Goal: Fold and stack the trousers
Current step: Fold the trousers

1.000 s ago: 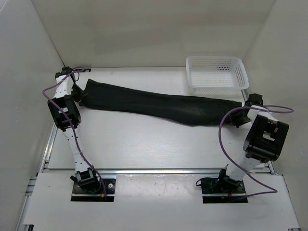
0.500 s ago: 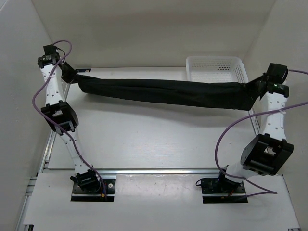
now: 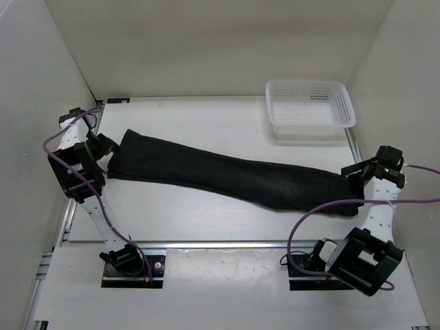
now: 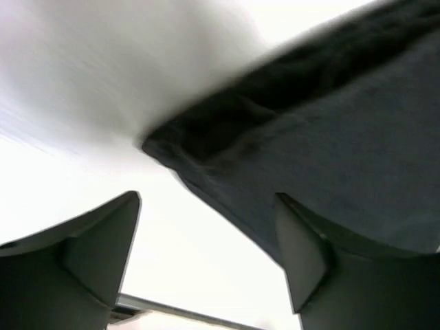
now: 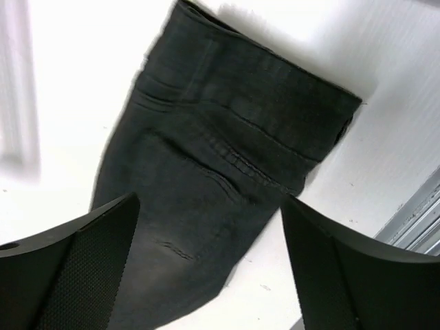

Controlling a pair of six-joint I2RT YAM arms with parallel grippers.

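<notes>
1. The trousers [image 3: 227, 175] lay stretched aslant across the counter [image 3: 206, 220], apparently with one leg on the other and the waistband at the right end.
2. The left pincer [image 4: 206, 199] hung wide open over the leg end, gripping nothing; the right pincer [image 5: 210, 201] gaped likewise above the waistband.
3. By appearances, only the lengthwise fold was done. The crosswise folds and stacking were yet to come.

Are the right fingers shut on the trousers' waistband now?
No. The right fingers stand wide apart, and the trousers lie flat on the table beyond them.
</notes>
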